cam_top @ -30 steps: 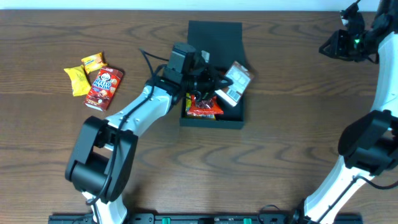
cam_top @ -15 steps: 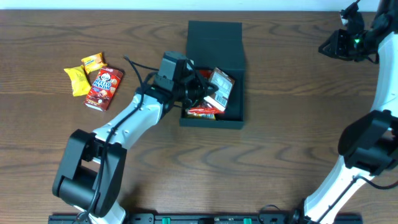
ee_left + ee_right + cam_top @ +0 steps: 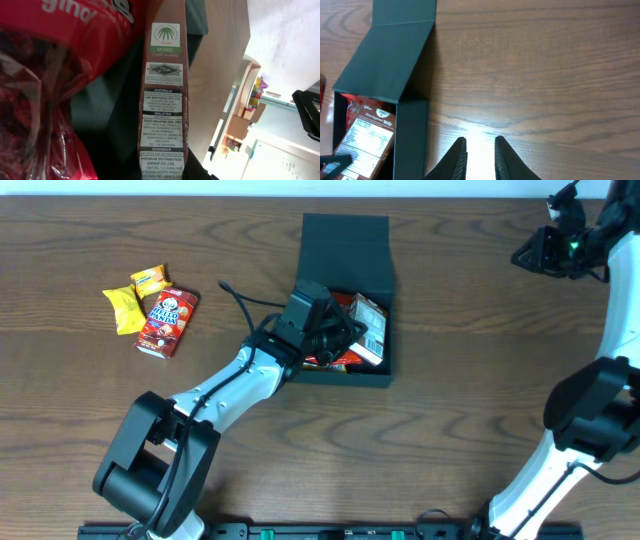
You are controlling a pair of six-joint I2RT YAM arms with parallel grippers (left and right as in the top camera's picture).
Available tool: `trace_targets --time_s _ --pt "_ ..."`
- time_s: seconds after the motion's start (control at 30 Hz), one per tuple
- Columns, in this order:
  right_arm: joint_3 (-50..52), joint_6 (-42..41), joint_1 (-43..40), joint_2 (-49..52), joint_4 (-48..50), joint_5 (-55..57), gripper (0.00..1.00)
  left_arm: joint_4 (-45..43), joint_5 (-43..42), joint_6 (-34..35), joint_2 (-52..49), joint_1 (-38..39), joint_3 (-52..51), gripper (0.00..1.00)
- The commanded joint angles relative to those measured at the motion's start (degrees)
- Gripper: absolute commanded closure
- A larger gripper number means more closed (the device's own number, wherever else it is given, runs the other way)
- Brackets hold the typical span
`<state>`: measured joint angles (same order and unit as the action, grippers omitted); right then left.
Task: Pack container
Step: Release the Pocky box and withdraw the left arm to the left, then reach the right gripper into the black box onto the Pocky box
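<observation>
Black container [image 3: 345,240] sat top-center with snack packs [image 3: 369,327] inside. Left gripper [image 3: 338,340] hung over it, holding the brown box. Right gripper [image 3: 480,141] was slightly apart, empty.

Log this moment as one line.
left gripper: over container | brown box: inside | right gripper: empty, aside | loose snacks: three outside

The container [image 3: 345,235] is matt black cardboard; the counter [image 3: 450,430] is grained wood with a slight sheen; the snack bag [image 3: 30,100] is glossy, crinkled plastic.
</observation>
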<state>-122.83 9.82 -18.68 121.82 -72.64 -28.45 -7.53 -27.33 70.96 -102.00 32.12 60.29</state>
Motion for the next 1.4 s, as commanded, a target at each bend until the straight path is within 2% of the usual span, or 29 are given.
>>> trace_targets --time_s 0.0,0.03,0.2,0.43,0.6,0.77,0.83,0.93,1.13,1.37 --pt "-0.2 -0.9 0.4 -1.4 0.2 -1.0 0.81 0.0 2.2 0.6 1.4 0.3 -0.1 0.51" --pt "-0.2 -0.9 0.4 -1.4 0.2 -1.0 0.81 0.0 1.8 -0.5 1.4 0.3 -0.1 0.38" --pt "-0.2 -0.8 0.9 -1.4 0.0 -1.2 0.80 0.0 0.6 -4.9 1.4 -0.3 -0.1 0.28" --pt "-0.2 -0.8 1.9 -1.4 -0.6 -1.2 0.81 0.1 -3.0 -11.4 1.4 -3.4 -0.1 0.30" --pt "-0.2 -0.8 3.5 -1.4 -1.6 -1.7 0.82 0.4 -5.1 -13.2 1.5 -6.2 0.0 0.41" --pt "-0.2 -0.7 8.2 -1.4 -1.9 -1.9 0.89 0.4 -5.7 -16.2 3.3 -9.5 0.4 0.49" --pt "-0.2 -0.3 10.6 -1.4 -2.0 -1.8 0.91 0.4 -5.1 -18.4 5.0 -11.0 0.6 0.50" --pt "-0.1 2.0 14.5 -1.4 -2.9 -1.7 0.98 0.5 -4.9 -21.2 7.9 -13.9 0.7 0.50" --pt "2.0 1.3 20.0 -1.4 -5.1 1.6 0.98 4.8 -4.8 -27.8 14.9 -20.8 0.7 0.49" --pt "12.9 1.3 25.2 -1.4 -4.6 1.4 0.98 11.1 -2.1 -35.5 19.3 -26.1 0.7 0.43"
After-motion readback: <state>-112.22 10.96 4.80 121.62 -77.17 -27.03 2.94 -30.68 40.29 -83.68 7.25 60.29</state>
